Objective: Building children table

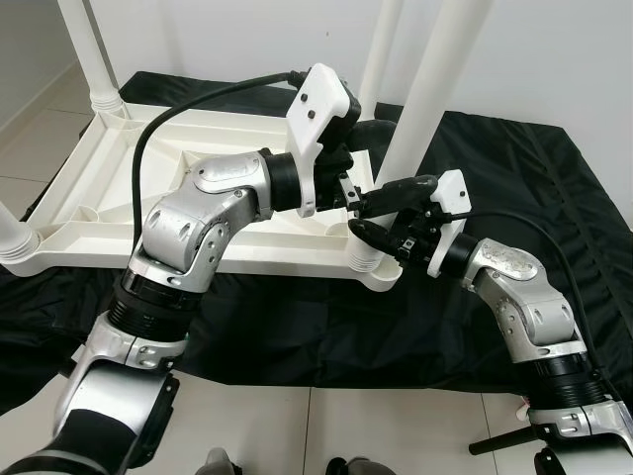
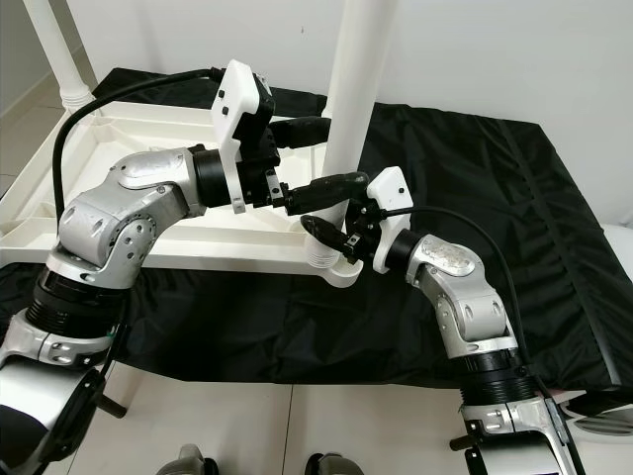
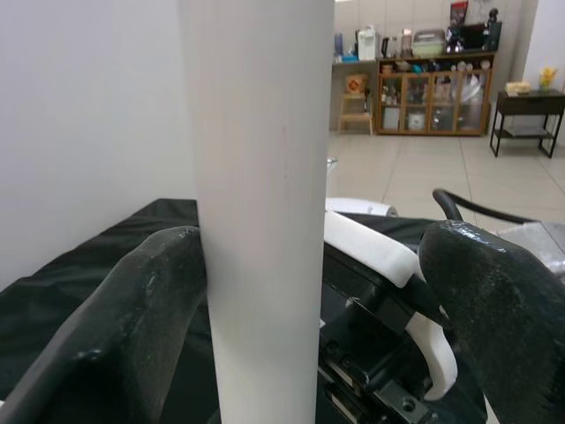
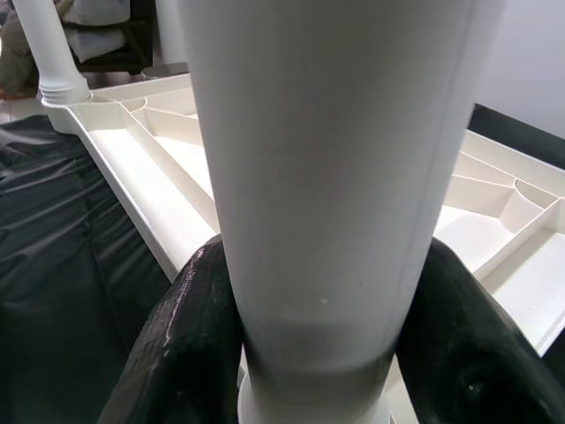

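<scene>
A white plastic table (image 1: 99, 198) lies upside down on a black sheet (image 1: 554, 178). A white table leg (image 1: 430, 89) stands upright in the near right corner socket (image 1: 374, 265). My right gripper (image 1: 381, 213) is shut on this leg just above the socket, and both its fingers (image 4: 190, 344) press on the leg's sides. Higher up, my left gripper (image 3: 322, 291) stands open around the same leg (image 3: 265, 212). One left finger (image 3: 150, 309) touches it, while the other stays well apart.
Other white legs rise from the table at the far left (image 1: 94, 49), behind the held leg (image 1: 381, 49) and at the near left corner (image 1: 15, 237). Pale tiled floor (image 1: 326, 426) lies in front of the sheet. A black stand leg (image 1: 499, 440) is at the lower right.
</scene>
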Controlling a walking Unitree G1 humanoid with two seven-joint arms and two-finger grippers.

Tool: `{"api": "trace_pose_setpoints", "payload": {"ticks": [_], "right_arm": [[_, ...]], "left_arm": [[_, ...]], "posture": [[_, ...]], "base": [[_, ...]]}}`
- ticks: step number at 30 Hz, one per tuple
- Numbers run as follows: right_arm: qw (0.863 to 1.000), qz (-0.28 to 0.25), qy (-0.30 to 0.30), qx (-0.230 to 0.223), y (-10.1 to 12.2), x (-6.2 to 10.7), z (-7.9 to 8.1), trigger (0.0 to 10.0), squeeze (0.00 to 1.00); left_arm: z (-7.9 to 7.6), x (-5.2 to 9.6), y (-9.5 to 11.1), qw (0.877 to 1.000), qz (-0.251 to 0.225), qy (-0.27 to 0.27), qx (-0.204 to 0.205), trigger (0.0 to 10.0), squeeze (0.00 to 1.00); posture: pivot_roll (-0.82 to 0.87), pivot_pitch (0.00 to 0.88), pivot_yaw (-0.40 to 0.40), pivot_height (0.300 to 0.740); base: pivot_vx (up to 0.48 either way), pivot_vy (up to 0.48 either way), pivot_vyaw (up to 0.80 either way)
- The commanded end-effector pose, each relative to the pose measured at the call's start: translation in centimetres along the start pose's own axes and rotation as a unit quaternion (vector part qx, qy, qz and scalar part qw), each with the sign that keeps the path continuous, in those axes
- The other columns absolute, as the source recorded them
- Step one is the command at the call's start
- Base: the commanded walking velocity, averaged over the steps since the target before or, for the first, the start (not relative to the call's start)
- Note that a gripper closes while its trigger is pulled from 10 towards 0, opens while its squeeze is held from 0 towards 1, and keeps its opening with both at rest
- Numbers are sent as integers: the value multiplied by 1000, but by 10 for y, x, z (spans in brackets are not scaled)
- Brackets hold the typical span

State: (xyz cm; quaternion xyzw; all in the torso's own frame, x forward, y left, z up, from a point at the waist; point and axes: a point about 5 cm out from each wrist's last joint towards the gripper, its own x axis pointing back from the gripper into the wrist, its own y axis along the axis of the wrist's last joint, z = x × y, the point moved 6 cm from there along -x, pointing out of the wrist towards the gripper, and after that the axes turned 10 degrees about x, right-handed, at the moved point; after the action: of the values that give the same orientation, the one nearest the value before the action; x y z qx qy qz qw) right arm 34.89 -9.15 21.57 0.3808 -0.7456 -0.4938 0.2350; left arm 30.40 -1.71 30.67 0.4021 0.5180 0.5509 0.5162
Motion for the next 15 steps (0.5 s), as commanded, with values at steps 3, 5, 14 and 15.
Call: {"api": "trace_pose_setpoints", "payload": {"ticks": [3, 5, 14, 15], "right_arm": [[1000, -6, 11, 20, 6, -3, 1, 10000, 0], [1000, -6, 13, 22, 6, -3, 2, 10000, 0], [999, -6, 21, 30, 7, -3, 4, 10000, 0], [999, -6, 21, 30, 7, -3, 4, 10000, 0]], "left_arm": [[-9, -5, -7, 1000, 19, -20, -11, 10000, 0], [-9, -6, -10, 999, 26, -20, -10, 10000, 0], [-7, -8, -11, 999, 33, -17, -2, 10000, 0], [-7, -8, -11, 999, 33, -17, -2, 10000, 0]], "posture": [[-23, 50, -56, 740], [-23, 51, -55, 740], [-23, 60, -55, 740], [-23, 60, -55, 740]], "base": [[0, 0, 0], [0, 0, 0], [0, 0, 0], [0, 0, 0]]}}
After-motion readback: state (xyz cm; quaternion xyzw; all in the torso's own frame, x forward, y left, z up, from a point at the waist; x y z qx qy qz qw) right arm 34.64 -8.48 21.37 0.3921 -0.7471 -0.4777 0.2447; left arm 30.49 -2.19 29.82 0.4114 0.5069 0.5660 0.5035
